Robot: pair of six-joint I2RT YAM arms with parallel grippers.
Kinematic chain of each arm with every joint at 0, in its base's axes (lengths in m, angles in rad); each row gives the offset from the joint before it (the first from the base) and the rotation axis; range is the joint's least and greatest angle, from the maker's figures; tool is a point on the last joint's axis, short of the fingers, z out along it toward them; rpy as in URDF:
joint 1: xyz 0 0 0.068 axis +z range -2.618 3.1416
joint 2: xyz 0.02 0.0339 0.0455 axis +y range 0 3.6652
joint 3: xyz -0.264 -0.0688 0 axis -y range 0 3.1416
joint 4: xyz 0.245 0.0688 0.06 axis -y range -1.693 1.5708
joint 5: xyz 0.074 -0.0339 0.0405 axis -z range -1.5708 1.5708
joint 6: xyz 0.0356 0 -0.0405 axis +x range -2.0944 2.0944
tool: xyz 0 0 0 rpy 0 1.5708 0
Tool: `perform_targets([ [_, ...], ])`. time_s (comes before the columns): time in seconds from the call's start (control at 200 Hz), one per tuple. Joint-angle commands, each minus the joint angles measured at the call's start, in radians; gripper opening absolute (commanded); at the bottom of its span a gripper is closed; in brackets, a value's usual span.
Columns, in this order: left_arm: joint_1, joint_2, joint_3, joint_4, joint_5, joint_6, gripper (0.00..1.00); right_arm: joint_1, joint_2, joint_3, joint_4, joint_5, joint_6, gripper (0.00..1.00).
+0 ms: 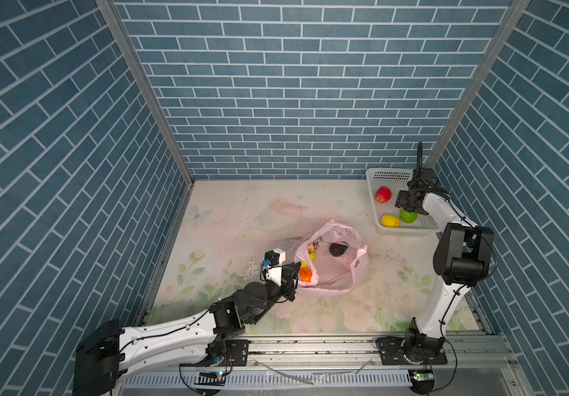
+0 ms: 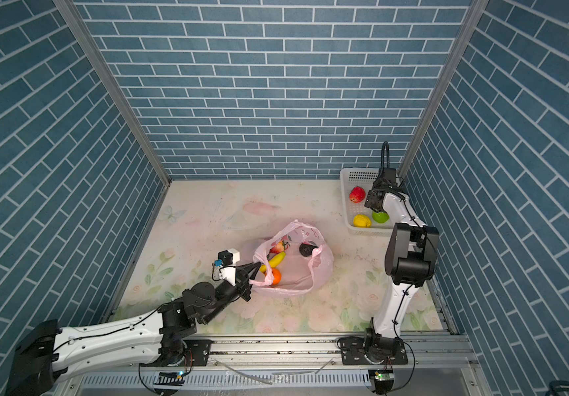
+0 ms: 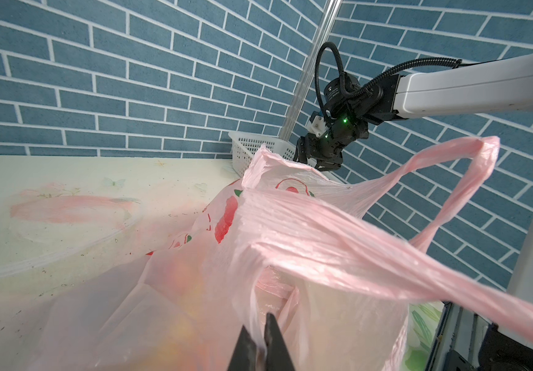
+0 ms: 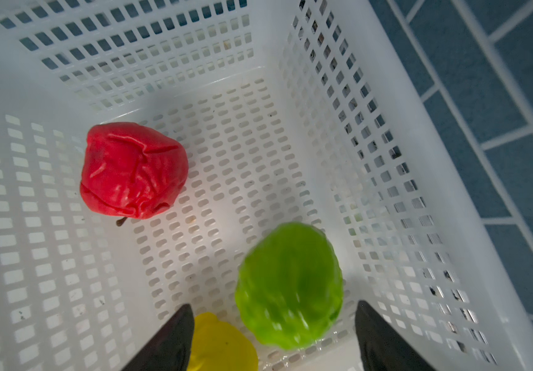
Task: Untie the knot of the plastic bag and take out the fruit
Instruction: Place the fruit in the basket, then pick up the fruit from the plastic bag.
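The pale pink plastic bag (image 1: 341,274) (image 2: 310,274) lies mid-table with its mouth wide open; the knot is out of view. My left gripper (image 1: 296,265) (image 3: 260,324) is shut on a fold of the bag's near rim. One loop handle (image 3: 451,180) arches free. Inside the bag lie an orange fruit (image 2: 275,276), a yellow banana (image 2: 276,259), a red fruit (image 2: 277,247) and a dark brown fruit (image 1: 338,249). My right gripper (image 1: 404,209) (image 4: 273,308) hangs open over the basket, and a blurred green fruit (image 4: 290,286) just let go drops from its fingertips into it.
The white perforated basket (image 1: 391,175) (image 4: 130,48) stands at the back right corner against the brick wall. It also holds a red fruit (image 4: 133,170) and a yellow fruit (image 4: 223,343). Brick walls close in three sides.
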Motion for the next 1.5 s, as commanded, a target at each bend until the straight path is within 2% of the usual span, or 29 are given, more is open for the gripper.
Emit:
perform_targets([
  [0.0,0.003,-0.008,0.018,-0.014,-0.012,0.007,0.1,0.003,-0.009,0.0,-0.016,0.015,-0.013,0.8],
  [0.15,0.004,-0.008,0.019,-0.013,-0.015,0.005,0.1,0.008,-0.063,-0.026,-0.021,-0.022,0.01,0.8],
  [0.335,0.004,0.0,0.025,-0.014,-0.02,0.003,0.1,0.07,-0.179,-0.067,-0.081,-0.081,0.013,0.8],
  [0.575,0.005,0.016,0.031,0.017,-0.014,0.007,0.1,0.241,-0.345,-0.092,-0.236,-0.18,0.013,0.8],
  [0.77,0.004,0.022,0.037,0.049,-0.016,0.007,0.1,0.434,-0.454,-0.046,-0.369,-0.262,0.057,0.79],
  [1.025,0.007,0.031,0.032,0.071,-0.016,-0.011,0.1,0.711,-0.451,0.137,-0.547,-0.258,0.099,0.79],
  [1.175,0.008,0.014,0.025,0.084,-0.021,-0.016,0.1,0.826,-0.428,0.21,-0.622,-0.219,0.135,0.79],
  [1.33,0.01,-0.012,0.029,0.087,-0.021,-0.025,0.1,0.919,-0.416,0.211,-0.661,-0.183,0.18,0.78],
  [1.495,0.016,-0.03,0.032,0.073,-0.021,-0.035,0.1,0.99,-0.445,0.122,-0.642,-0.126,0.235,0.77],
])
